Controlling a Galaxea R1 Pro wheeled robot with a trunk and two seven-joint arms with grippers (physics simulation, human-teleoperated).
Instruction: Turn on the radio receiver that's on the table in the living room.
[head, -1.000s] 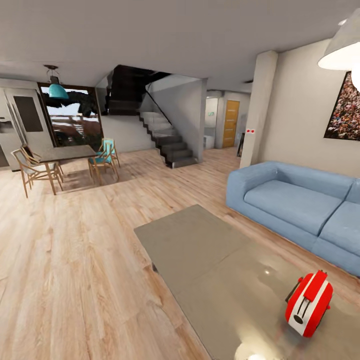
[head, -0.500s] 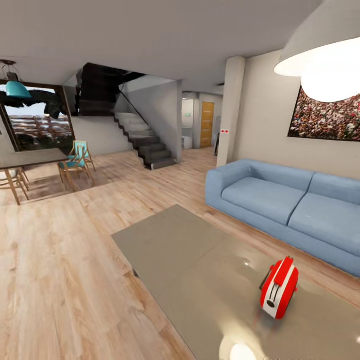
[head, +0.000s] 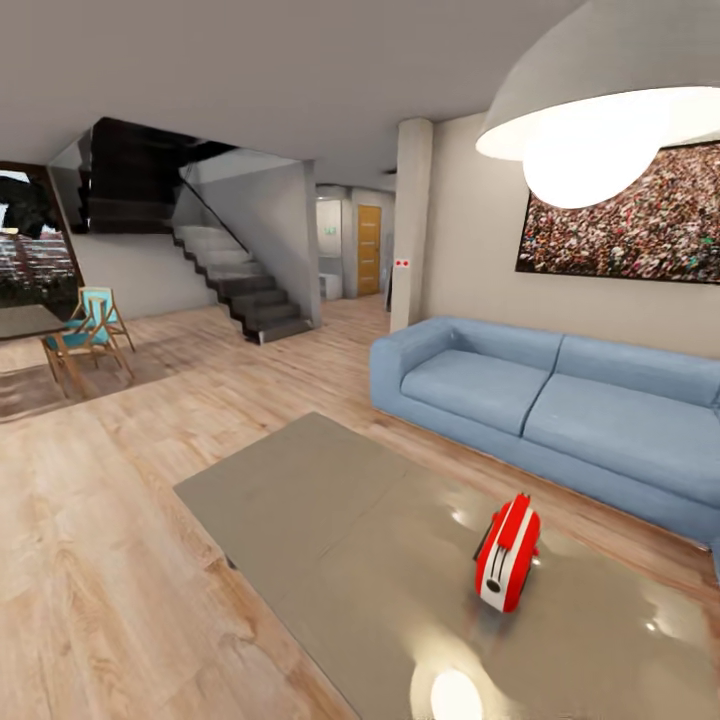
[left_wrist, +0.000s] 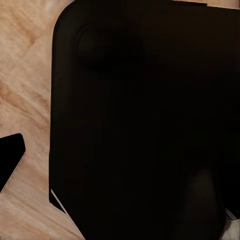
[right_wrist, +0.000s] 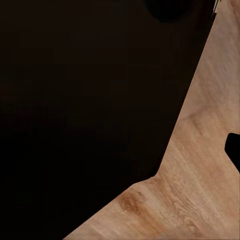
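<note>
Living room with pale wood plank floor (head: 110, 560) and beige walls, seen from the head camera. Centre foreground: a large low rectangular table (head: 300, 500) with a glossy grey-taupe top in two panels, the nearer panel reflecting the lamp as a bright spot. On that nearer panel, toward the table's right part, stands the small bright red rounded radio receiver (head: 506, 552) with white stripes; it is upright, its white end face with a dark knob turned toward the camera, a thin dark handle along its far side. Nothing touches it.

Behind the table, along the right wall, a blue L-shaped sofa (head: 540, 400) sits on the floor, apart from the table. Above the sofa hangs a framed picture of a crowd (head: 640, 220). A grey dome pendant lamp (head: 600, 90) with a glowing white bulb occupies the upper right. Left of the sofa rises a beige square column (head: 410, 220); beyond it, an orange-brown door (head: 369, 250) at the end of a corridor. Further left, a dark staircase (head: 235, 280) climbs toward the upper floor. At the far left, a wooden chair with a turquoise seat (head: 90, 330) stands beside a dark table edge.

Both wrist views show a dark, unlit body of the robot over wood plank floor; neither gripper's fingers can be made out, so how far either is open, or whether it holds anything, cannot be told.
</note>
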